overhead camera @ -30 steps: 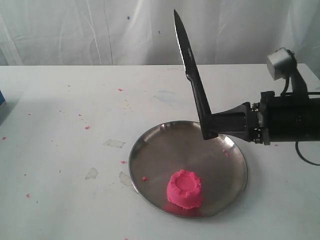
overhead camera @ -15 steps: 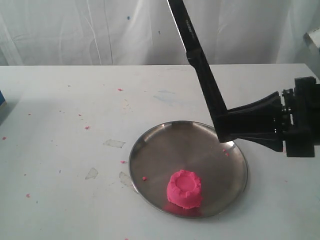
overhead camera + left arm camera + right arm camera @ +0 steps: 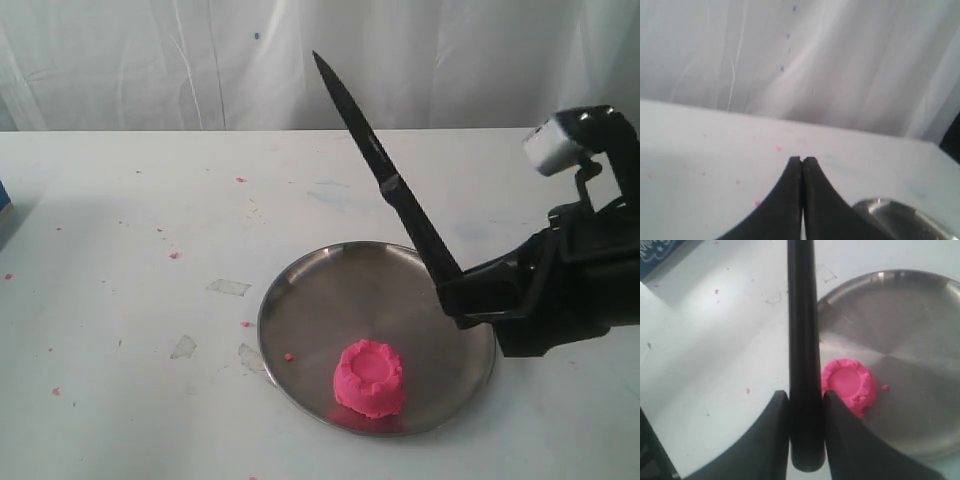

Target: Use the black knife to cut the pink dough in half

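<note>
The pink dough is one round lump with a dented top, resting at the near edge of the steel plate; in the right wrist view the dough lies just beyond the jaws. My right gripper is shut on the handle of the black knife, held above the plate's right side with the blade pointing up and to the left. Seen from the wrist, the knife runs straight out between the jaws of the right gripper. My left gripper is shut on nothing, over the table.
Tiny pink crumbs and bits of clear tape dot the white table left of the plate. A blue object sits at the far left edge. A white curtain hangs behind the table.
The right arm has shifted and tilted the knife: its tip has swung down and to the left, and the blade leans lower over the plate. The dough has not moved.
</note>
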Robot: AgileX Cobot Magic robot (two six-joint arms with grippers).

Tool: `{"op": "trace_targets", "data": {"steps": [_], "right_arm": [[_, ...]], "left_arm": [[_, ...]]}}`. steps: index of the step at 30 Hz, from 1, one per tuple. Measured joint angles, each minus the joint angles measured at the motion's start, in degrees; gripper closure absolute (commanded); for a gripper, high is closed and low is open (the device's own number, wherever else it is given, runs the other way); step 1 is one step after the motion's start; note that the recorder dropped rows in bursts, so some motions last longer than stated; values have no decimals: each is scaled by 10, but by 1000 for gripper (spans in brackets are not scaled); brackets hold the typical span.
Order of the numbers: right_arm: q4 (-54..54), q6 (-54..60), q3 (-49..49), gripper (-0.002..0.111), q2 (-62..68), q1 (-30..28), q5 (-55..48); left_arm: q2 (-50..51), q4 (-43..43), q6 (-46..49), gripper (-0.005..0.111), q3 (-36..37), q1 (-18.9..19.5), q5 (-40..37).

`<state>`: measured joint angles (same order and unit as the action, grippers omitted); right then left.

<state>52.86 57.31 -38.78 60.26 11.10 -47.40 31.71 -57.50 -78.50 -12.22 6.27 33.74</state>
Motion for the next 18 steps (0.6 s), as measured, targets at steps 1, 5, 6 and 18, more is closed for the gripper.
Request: {"op": "trace_targets", "data": {"steps": [1, 5, 6, 18], "right_arm": [[-16, -8, 0, 108, 0, 3, 3], [-161, -123, 0, 108, 0, 40, 21], [-212, -160, 0, 108, 0, 61, 22], [-371, -308, 0, 108, 114, 132, 34]], "left_arm": [[22, -15, -8, 107, -4, -3, 2], [150, -145, -63, 107, -58, -38, 14], [186, -221, -98, 107, -84, -58, 15], [429, -398, -25, 107, -187, -292, -150]]}}
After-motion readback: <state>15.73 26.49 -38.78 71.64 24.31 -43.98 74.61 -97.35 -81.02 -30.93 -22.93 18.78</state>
